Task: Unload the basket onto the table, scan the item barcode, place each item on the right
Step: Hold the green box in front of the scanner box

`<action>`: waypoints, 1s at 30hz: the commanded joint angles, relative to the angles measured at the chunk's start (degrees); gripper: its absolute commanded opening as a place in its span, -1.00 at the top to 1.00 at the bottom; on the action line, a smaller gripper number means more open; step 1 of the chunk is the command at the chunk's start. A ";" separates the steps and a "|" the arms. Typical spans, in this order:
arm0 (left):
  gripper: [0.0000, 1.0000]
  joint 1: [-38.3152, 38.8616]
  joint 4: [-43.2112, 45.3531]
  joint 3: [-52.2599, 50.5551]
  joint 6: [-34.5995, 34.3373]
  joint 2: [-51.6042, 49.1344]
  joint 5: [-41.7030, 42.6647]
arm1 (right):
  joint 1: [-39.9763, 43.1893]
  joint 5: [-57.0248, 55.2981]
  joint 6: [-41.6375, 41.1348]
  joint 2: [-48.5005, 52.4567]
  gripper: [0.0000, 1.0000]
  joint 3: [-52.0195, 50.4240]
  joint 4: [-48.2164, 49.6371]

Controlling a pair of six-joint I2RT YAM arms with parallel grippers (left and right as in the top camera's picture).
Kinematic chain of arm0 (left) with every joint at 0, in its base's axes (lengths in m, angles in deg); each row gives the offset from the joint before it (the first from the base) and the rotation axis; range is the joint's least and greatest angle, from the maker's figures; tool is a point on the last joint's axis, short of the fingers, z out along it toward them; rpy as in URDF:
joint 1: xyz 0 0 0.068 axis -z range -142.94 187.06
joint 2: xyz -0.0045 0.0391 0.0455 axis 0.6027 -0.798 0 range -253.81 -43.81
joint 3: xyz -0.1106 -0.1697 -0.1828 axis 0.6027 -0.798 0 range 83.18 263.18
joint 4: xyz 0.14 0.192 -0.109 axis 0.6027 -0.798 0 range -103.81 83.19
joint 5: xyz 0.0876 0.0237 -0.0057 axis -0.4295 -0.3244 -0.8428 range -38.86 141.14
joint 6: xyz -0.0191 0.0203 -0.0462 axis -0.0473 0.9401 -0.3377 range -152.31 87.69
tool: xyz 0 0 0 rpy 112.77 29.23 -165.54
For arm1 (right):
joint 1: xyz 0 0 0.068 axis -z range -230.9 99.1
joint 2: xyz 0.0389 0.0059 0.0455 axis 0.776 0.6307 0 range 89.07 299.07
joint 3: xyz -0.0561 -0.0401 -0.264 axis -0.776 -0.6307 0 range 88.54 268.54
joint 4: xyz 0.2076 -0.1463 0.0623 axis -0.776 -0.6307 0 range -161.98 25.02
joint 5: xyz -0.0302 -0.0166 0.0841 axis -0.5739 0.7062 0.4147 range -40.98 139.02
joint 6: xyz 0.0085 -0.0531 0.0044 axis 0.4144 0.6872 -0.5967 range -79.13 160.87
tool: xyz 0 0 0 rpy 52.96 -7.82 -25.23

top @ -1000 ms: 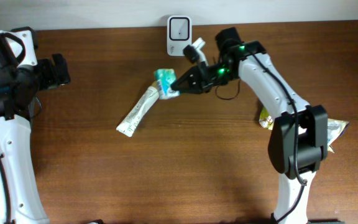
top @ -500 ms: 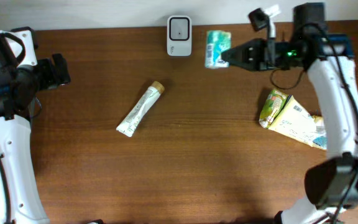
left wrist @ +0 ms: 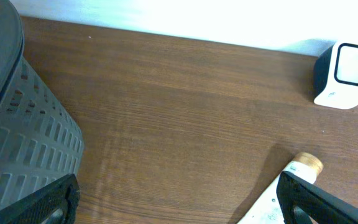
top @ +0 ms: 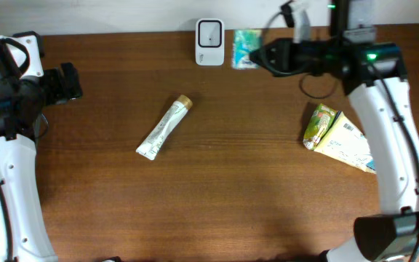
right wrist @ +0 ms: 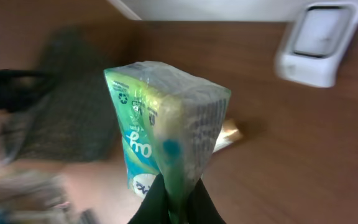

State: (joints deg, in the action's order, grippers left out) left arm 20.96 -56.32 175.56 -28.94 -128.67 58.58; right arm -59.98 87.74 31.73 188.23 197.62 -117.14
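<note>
Right claw [top: 262, 58]: clenched on green packet [top: 246, 49], held just right of scanner [top: 209, 33], likely presenting it for reading | Left claw [top: 70, 81]: released, parked well left of scanner

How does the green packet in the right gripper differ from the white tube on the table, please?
The green packet is pinched in the right gripper beside the scanner; the white tube lies loose on the table, untouched. The packet is short and blocky; the tube is long, slim and capped. Both are soft packaging.
</note>
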 commanded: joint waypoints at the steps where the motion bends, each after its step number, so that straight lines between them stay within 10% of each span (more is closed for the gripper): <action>1: -0.98 -0.22 0.11 0.24 0.09 0.28 0.02 | -8.04 -34.77 1.18 3.76 0.92 13.27 0.81; 12: -0.98 -0.22 0.11 0.24 0.09 0.28 0.02 | -19.78 -75.01 49.09 37.79 0.92 20.87 32.24; 30: -0.98 -0.22 0.11 0.24 0.09 0.28 0.02 | -18.60 -71.28 52.41 48.57 0.92 20.68 39.82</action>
State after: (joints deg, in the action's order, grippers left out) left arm 20.96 -56.34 175.56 -28.94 -128.67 58.60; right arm -79.00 16.05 84.38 235.94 217.86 -77.60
